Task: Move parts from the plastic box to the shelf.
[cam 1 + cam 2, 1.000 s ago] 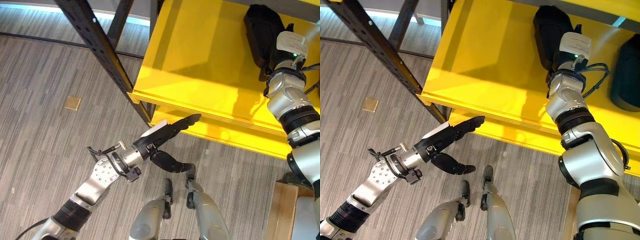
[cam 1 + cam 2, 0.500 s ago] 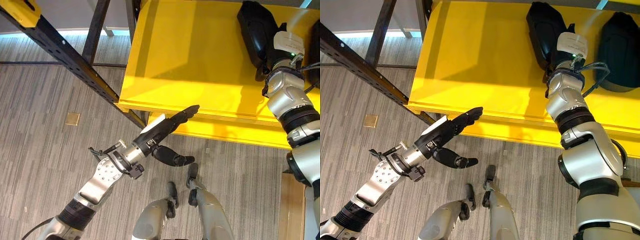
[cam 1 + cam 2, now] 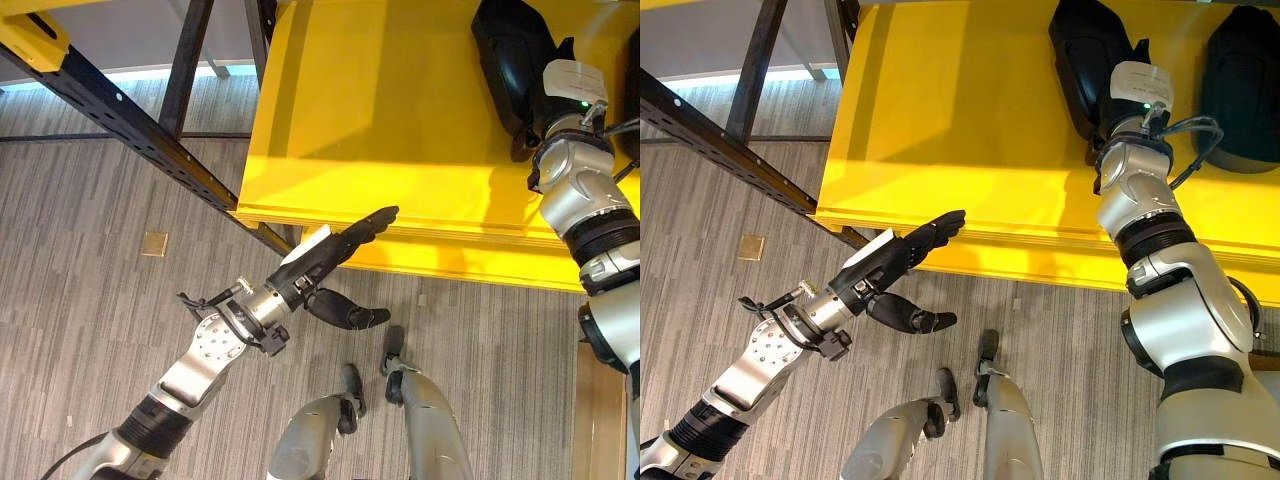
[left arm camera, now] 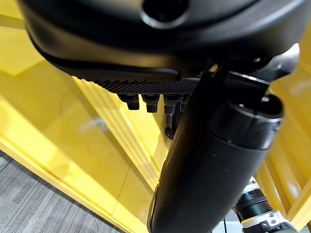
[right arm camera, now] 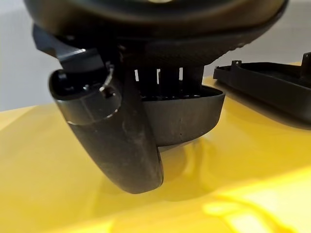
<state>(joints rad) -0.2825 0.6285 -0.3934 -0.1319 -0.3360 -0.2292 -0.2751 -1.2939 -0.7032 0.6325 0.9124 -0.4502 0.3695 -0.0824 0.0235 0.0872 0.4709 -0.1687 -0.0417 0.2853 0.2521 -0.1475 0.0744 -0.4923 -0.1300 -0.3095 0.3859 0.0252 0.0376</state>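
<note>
1. right hand [image 5: 126, 141] fingers [image 5: 170, 77] are curled over a black part [image 3: 1085, 60], thumb beneath, resting it on the yellow shelf [image 3: 960, 110].
2. left hand [image 3: 320, 262] fingers straight, tips at the shelf's front edge.
3. wide bare shelf lies leftward.
4. a second black part [image 3: 1240, 80] sits beside.
5. dark rack beam [image 3: 140, 130] crosses left.

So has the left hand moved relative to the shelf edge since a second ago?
No. The left hand stays open, fingertips by the yellow shelf's front edge; the camera shifted.

— What sits on the yellow shelf [image 3: 970, 110]?
— Two black parts: one part [image 3: 1085, 55] at the right hand [image 3: 1130, 62], another part [image 3: 1242, 85] at the right edge.
— The left hand [image 3: 902, 262]?
— Fingers straight, tips at the shelf's front edge.
</note>
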